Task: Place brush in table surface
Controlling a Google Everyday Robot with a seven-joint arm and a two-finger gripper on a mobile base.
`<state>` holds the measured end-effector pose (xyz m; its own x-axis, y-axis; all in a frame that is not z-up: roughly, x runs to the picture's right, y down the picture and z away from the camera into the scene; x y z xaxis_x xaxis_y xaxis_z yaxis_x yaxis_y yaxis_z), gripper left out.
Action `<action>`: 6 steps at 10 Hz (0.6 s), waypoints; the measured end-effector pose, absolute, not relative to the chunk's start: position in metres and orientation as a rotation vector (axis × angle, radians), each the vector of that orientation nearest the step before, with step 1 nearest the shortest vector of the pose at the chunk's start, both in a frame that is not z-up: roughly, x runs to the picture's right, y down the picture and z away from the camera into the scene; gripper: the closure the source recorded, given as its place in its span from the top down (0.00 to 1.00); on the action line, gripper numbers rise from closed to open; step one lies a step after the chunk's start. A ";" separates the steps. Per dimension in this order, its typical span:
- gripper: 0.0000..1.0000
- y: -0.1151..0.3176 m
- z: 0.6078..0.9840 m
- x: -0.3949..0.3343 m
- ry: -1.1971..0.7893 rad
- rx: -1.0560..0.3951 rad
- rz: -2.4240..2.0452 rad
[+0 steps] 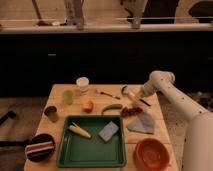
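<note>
The brush (pixel 125 90) has a round whitish head and a thin dark handle that runs forward to the right. It is at the far right of the light tan wooden table surface (pixel 60 107). My gripper (pixel 134 96) is at the end of the white arm, right at the brush's handle and low over the table. I cannot tell whether the brush rests on the wood or hangs just above it. A green chilli (pixel 111 108) lies just to the left, in front of the brush.
A green tray (pixel 67 150) at the front holds a corn cob (pixel 80 131) and a grey-blue sponge (pixel 108 131). Around it are an orange bowl (pixel 151 152), a grey cloth (pixel 141 124), dark grapes (pixel 131 111), a thin yellowish-handled utensil (pixel 107 93), several cups and a striped bowl (pixel 40 147).
</note>
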<state>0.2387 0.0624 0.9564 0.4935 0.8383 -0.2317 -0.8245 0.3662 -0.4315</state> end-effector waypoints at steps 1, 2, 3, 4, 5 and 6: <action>0.00 0.066 0.957 0.243 -0.010 -0.536 1.062; 0.00 0.071 0.961 0.245 0.014 -0.537 1.046; 0.00 0.074 0.965 0.244 0.032 -0.538 1.031; 0.00 0.076 0.967 0.246 0.043 -0.539 1.029; 0.00 0.078 0.968 0.254 0.056 -0.536 1.033; 0.00 0.076 0.968 0.256 0.054 -0.532 1.037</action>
<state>0.2563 0.0762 0.9679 0.5191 0.8046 -0.2885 -0.8302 0.3942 -0.3942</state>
